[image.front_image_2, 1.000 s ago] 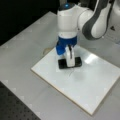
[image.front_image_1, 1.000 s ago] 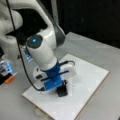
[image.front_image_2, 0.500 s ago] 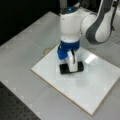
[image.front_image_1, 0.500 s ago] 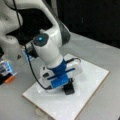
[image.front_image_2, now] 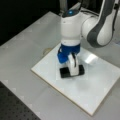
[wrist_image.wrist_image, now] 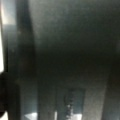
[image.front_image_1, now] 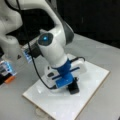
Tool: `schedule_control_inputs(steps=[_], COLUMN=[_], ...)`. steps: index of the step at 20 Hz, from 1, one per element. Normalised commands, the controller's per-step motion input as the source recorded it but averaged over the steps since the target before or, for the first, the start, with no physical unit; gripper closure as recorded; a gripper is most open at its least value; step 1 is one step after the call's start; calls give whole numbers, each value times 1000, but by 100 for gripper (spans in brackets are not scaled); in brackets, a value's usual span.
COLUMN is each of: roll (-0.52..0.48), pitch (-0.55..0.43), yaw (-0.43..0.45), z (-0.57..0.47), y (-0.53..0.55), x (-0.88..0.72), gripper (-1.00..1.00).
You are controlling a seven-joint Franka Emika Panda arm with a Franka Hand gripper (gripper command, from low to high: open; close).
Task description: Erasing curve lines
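Below everything lies a grey table [image.front_image_2: 22,50], and on it a white board [image.front_image_2: 100,85] lies flat, seen as a tilted rectangle in both front views. Over the board leans the white arm [image.front_image_2: 100,22], its wrist pointing down at a slight tilt. At its end the gripper [image.front_image_2: 72,65], blue at the mount with pale fingers, is clamped on a black eraser [image.front_image_2: 65,72]. The eraser sits flat on the board, near the middle, probably so its whole face rubs the surface.

No curve lines can be made out on the board in any view; they may lie under the eraser or the gripper, or be already wiped away, and I cannot tell which.

In a front view a bright glare spot [image.front_image_2: 90,58] shows on the board just to the right of the gripper. In a front view a black cable [image.front_image_1: 35,67] loops down beside the wrist, and blue and orange items [image.front_image_1: 7,71] sit at the left edge. The wrist view is dark and blurred, showing nothing nameable.
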Motion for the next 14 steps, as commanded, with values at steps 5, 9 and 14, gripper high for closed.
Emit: schedule_control_inputs(steps=[5,9,14], roll=[92,108,93], pitch=[18,1,15], yaw=[-181,-233,-231], z=[-416,-436,-421], y=[203,300,295], x=[438,489,442], gripper=[100,100,100])
